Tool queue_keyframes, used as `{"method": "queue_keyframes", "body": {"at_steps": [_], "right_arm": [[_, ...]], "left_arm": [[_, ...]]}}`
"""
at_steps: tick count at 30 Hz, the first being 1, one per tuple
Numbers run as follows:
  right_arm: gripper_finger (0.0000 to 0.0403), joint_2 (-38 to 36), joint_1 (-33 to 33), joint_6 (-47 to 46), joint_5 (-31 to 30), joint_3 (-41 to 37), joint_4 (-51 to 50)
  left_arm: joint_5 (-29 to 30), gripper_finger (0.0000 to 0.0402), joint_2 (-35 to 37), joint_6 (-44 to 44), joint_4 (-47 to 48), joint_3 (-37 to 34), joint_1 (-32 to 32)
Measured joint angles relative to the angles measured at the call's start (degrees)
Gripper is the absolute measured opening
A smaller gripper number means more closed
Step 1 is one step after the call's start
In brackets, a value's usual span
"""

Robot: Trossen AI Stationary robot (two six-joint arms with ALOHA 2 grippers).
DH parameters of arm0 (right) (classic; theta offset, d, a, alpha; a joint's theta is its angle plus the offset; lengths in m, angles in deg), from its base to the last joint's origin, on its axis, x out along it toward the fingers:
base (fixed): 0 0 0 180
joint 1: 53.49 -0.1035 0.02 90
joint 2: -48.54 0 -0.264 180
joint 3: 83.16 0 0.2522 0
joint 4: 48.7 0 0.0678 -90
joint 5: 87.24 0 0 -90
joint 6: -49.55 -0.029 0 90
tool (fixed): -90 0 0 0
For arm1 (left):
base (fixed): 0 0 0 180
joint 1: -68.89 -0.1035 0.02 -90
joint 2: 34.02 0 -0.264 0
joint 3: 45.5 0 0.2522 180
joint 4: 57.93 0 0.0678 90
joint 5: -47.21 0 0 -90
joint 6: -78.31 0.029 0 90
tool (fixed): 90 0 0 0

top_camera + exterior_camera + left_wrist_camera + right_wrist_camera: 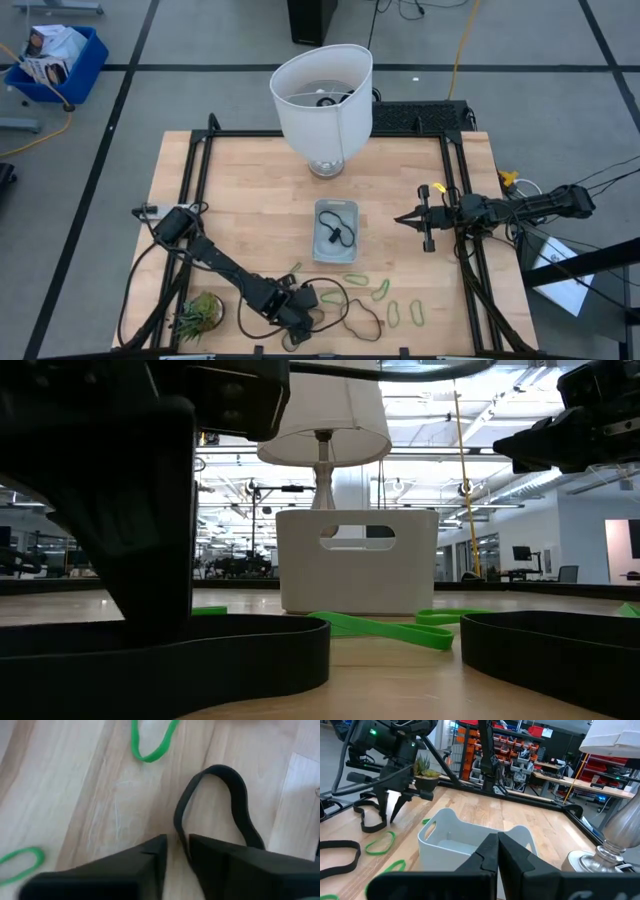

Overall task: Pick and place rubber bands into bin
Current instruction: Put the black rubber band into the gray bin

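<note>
Pale smooth wooden table (250,190), translucent plastic bin (322,246)

Bin (334,231): small pale-blue translucent tray, rounded corners, low walls, upright at table centre, in front of lampshade; one dark band (337,233) lies inside. Low view shows handle slot in its wall.

Rubber bands: light-green ovals (394,314) flat on wood, scattered in front of bin toward right; one more (353,279) just before bin. Dark wavy loop (357,318) lies near front edge, among green ones. Left wrist view: black band (220,802) arches on wood, one end between left gripper (176,851) fingers, jaws nearly closed around it.
</note>
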Motion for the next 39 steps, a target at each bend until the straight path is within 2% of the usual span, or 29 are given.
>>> {"method": "queue_keyframes", "body": {"at_steps": [3, 10, 13, 16, 18, 22, 24, 27, 33, 39], "right_arm": [[0.0, 0.0, 0.0, 0.0, 0.0, 0.0, 0.0], [0.0, 0.0, 0.0, 0.0, 0.0, 0.0, 0.0], [0.0, 0.0, 0.0, 0.0, -0.1, 0.0, 0.0], [0.0, 0.0, 0.0, 0.0, -0.1, 0.0, 0.2], [0.0, 0.0, 0.0, -0.6, -0.1, 0.0, 0.5], [0.0, 0.0, 0.0, -0.9, -0.1, 0.0, 0.5], [0.0, 0.0, 0.0, -0.9, 0.0, 0.0, 0.5], [0.0, 0.0, 0.0, -1.2, 0.0, 0.0, 0.2], [0.0, 0.0, 0.0, -1.3, 0.0, 0.0, 0.0], [0.0, 0.0, 0.0, -1.3, 0.0, 0.0, 0.0]], "left_arm": [[-0.2, 0.0014, -0.1, 2.3, -0.3, 0.0, 0.1], [-0.4, 0.0006, 0.5, 11.7, -1.7, -0.2, 0.5], [1.6, 0.0005, 2.9, 20.0, -0.6, 0.1, 1.1], [7.3, 0.0005, 8.1, 27.7, -0.6, 0.8, 1.3], [13.1, 0.0004, 11.7, 30.9, 1.8, 0.7, 1.1], [23.6, 0.0003, 19.9, 36.7, 3.0, -2.9, 1.5], [27.3, 0.0003, 25.2, 36.8, 1.2, -7.4, 2.0], [33.1, 0.0002, 32.7, 35.5, -5.3, -18.4, 2.8], [35.1, 0.0001, 45.8, 37.3, -37.0, -44.5, 3.7], [35.4, 0.0001, 50.5, 47.0, -66.1, -61.9, 2.8]]}}
